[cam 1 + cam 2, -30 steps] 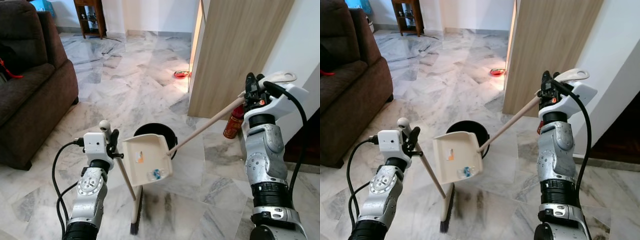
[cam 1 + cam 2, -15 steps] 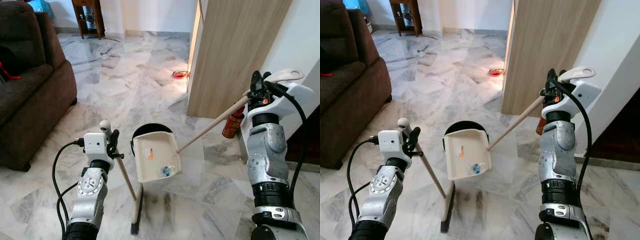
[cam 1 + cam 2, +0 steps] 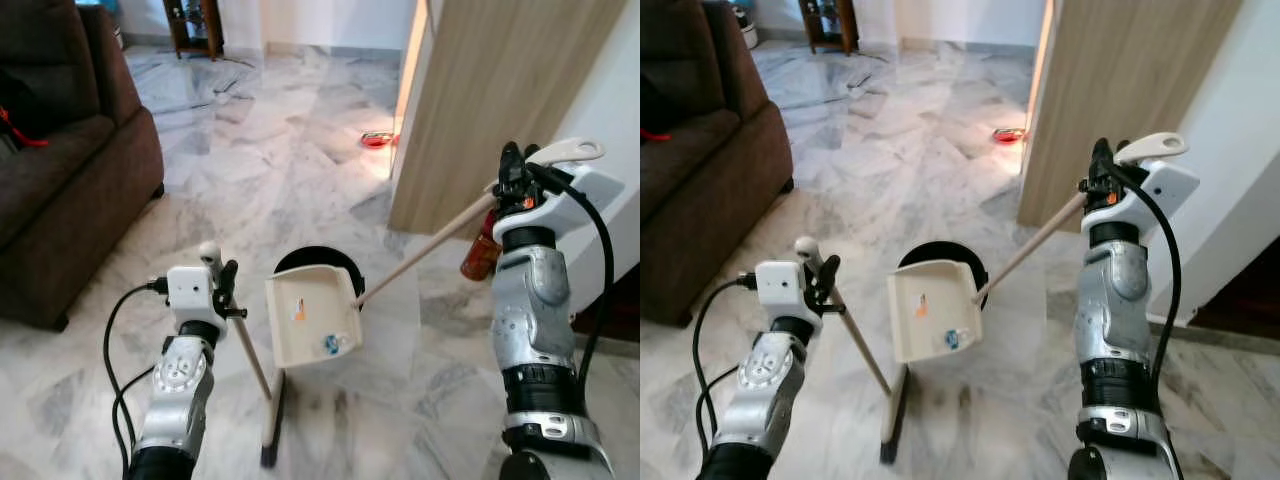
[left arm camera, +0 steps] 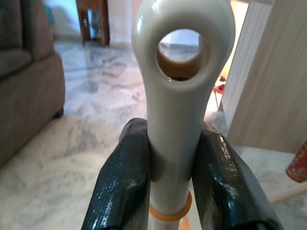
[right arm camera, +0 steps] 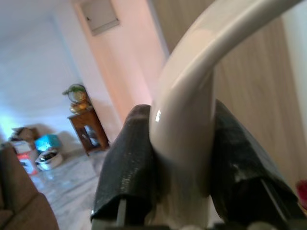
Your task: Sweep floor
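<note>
Head stereo pair: mounted high, facing forward and down over the marble floor (image 3: 250, 170). Both eyes share the sofa (image 3: 60, 170), wooden panel (image 3: 500, 90), black bin (image 3: 320, 265) and both arms, the right eye set slightly sideways of the left.

Left wrist camera: very close, looking along the left end effector (image 4: 173, 167) at the broom handle (image 4: 180, 81), sofa and floor beyond.

Right wrist camera: very close, looking along the right end effector (image 5: 180, 163) at the dustpan handle (image 5: 201, 81), facing the room's far wall.

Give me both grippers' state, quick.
Left gripper: shut on the broom handle.
Right gripper: shut on the dustpan handle, with the dustpan raised over the black bin.
</note>
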Controlling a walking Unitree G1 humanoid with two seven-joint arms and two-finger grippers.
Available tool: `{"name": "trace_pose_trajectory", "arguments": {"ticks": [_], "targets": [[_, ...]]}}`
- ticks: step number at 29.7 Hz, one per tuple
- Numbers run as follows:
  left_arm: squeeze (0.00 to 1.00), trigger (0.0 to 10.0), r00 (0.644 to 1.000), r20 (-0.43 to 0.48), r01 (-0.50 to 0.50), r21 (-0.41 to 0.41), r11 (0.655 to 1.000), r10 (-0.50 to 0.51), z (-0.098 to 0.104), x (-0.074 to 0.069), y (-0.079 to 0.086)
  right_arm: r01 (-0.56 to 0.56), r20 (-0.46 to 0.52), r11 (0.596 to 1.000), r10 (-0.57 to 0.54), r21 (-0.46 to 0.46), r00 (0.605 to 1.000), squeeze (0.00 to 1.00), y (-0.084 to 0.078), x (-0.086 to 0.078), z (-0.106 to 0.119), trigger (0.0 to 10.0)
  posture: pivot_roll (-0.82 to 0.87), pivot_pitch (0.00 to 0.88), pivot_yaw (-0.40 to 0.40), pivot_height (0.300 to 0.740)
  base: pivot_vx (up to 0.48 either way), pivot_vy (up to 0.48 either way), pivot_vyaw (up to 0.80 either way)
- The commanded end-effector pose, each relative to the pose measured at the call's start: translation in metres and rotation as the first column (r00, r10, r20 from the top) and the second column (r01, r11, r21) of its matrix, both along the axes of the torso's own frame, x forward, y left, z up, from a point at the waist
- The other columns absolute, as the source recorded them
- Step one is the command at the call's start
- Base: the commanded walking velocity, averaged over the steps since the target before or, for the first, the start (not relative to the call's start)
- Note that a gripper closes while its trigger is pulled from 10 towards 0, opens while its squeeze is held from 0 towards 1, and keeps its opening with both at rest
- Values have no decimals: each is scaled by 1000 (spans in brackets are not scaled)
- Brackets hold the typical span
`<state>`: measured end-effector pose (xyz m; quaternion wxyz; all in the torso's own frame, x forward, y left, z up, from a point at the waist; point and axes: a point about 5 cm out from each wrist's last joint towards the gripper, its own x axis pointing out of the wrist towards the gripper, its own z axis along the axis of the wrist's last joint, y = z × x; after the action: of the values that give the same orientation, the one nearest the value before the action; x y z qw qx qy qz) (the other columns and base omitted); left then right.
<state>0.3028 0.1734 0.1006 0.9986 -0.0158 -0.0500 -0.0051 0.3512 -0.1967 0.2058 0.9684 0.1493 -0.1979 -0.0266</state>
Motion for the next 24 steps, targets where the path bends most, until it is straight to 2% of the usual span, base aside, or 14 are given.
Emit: {"name": "trace_pose_trajectory", "arguments": {"ticks": [1,15,19,24], "targets": [[0,10000,997,69,19,11,1000,-20,15,4,-7,25,99,1000,-27,15,995,0,-8,-2,23,10000,53,0,-2,740,319,0,0],[0,10000,997,78,21,5,1000,-21,16,4,-8,-3,112,1000,0,28,994,0,-7,-2,25,10000,56,0,-4,740,325,0,0],[0,10000,997,80,24,3,1000,-24,16,3,-9,-8,118,1000,8,1,993,0,-5,-3,26,10000,55,0,-3,740,323,0,0],[0,10000,996,80,31,0,1000,-31,16,3,-10,-20,117,1000,20,-1,993,0,-4,-3,25,10000,55,0,-4,740,322,0,769]]}}
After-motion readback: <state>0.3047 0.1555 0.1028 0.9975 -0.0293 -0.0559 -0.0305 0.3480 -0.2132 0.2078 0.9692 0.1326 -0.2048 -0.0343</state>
